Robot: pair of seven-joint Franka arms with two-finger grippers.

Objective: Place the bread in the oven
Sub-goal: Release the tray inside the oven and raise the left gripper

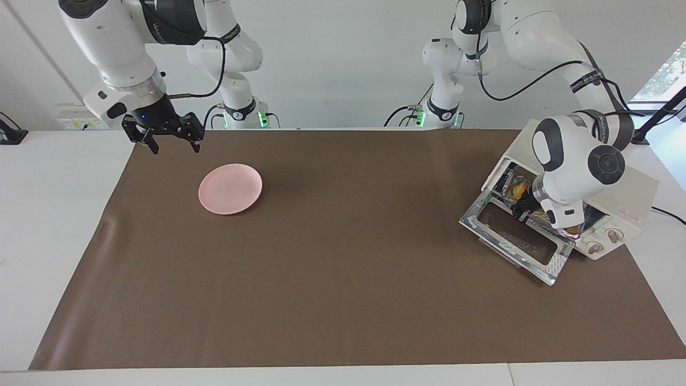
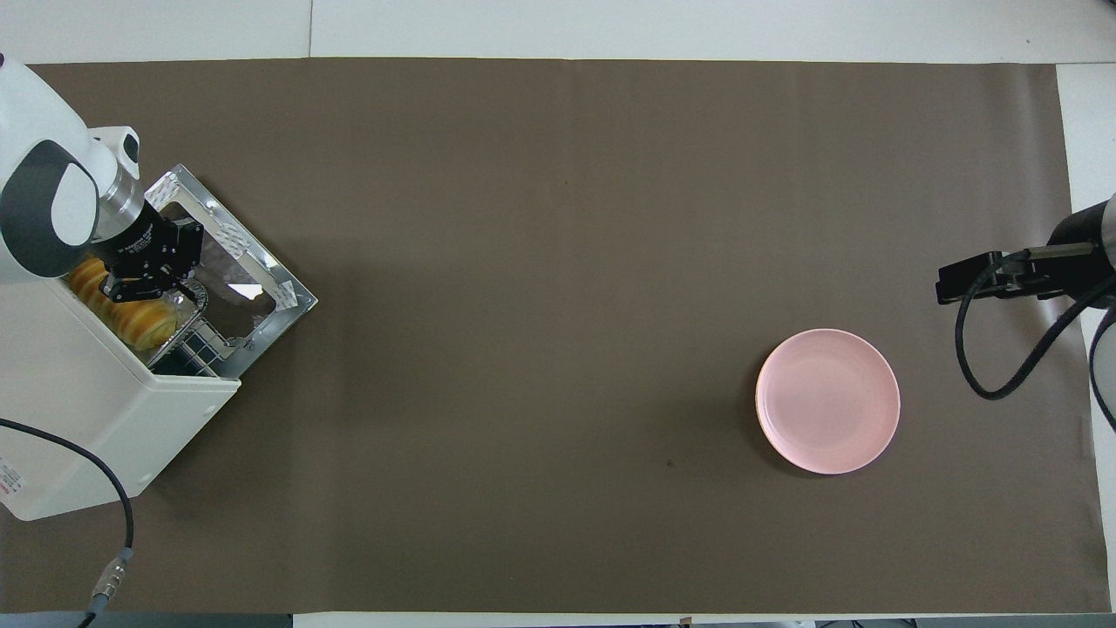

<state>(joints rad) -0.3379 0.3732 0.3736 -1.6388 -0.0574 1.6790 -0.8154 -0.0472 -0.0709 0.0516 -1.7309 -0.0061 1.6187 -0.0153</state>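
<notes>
The cream-white oven (image 1: 635, 195) (image 2: 83, 410) stands at the left arm's end of the table. Its glass door (image 1: 517, 241) (image 2: 248, 296) lies dropped open. The yellow-orange bread (image 2: 139, 323) (image 1: 519, 189) lies in a crinkled foil tray (image 2: 190, 299) (image 1: 505, 178), most of the way inside the oven's mouth on the wire rack. My left gripper (image 1: 522, 212) (image 2: 135, 290) reaches into that mouth, shut on the foil tray's rim just over the bread. My right gripper (image 1: 175, 147) (image 2: 946, 288) waits open above the mat at the right arm's end.
A round pink plate (image 1: 230, 188) (image 2: 827, 401) lies on the brown mat (image 1: 343, 257) toward the right arm's end. The oven's cable (image 2: 122, 541) trails off its casing toward the left arm's end of the table.
</notes>
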